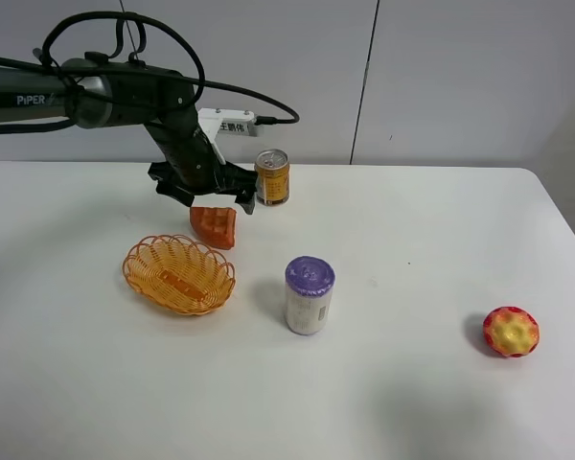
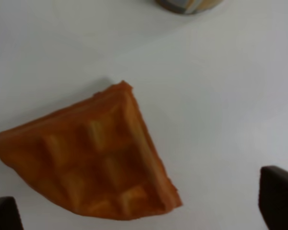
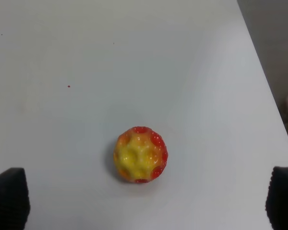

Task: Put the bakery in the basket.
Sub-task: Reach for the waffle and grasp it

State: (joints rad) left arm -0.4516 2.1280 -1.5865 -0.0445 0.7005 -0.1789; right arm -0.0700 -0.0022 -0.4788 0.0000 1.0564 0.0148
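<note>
1. The left gripper (image 2: 141, 207) shows its jaws only as two dark tips, cropped by the left wrist view's edge.
2. It's the same for the right gripper (image 3: 144, 199) in the right wrist view.
3. The gold can (image 2: 188, 4) is a blurred sliver in the left wrist view.
4. From the high camera, the left arm (image 1: 38, 96) runs out of frame.
5. The print on the purple-lidded can (image 1: 309, 297) is too small to read.
</note>
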